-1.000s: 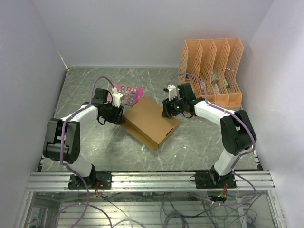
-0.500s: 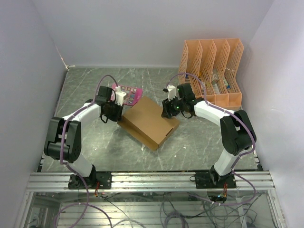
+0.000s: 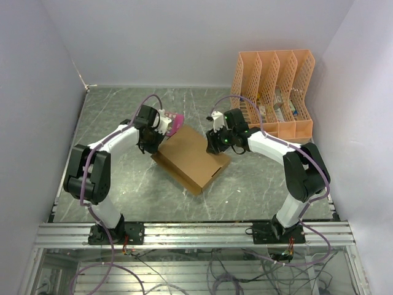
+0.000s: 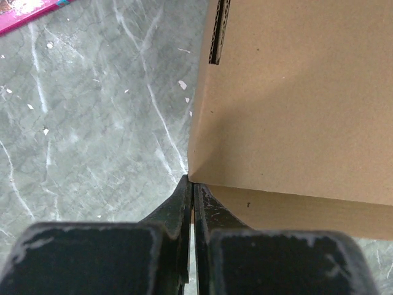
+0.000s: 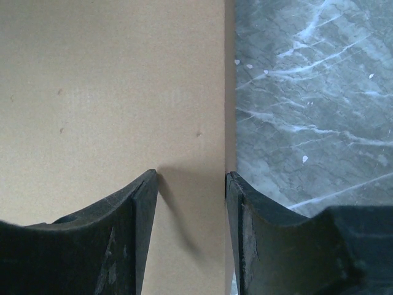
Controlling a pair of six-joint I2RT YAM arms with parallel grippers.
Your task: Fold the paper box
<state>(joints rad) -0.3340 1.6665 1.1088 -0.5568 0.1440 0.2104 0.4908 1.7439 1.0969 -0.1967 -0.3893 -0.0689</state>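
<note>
Mid-frame, the flat brown corrugated cardboard box (image 3: 191,157) looks light yet stiff, best gripped at edges; my left claw (image 4: 192,186) is pressed together at its corner, right claw (image 5: 191,184) spread over its edge.

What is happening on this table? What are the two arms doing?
Two robot arms are working on a brown paper box lying on the table; it already looks like a shallow, closed box. The left gripper is shut, holding nothing, with its tips right at one corner of the box. The right gripper is open at the opposite edge, one finger over the cardboard and the other at the rim. An orange file organizer and a pink card lie farther back.
</note>
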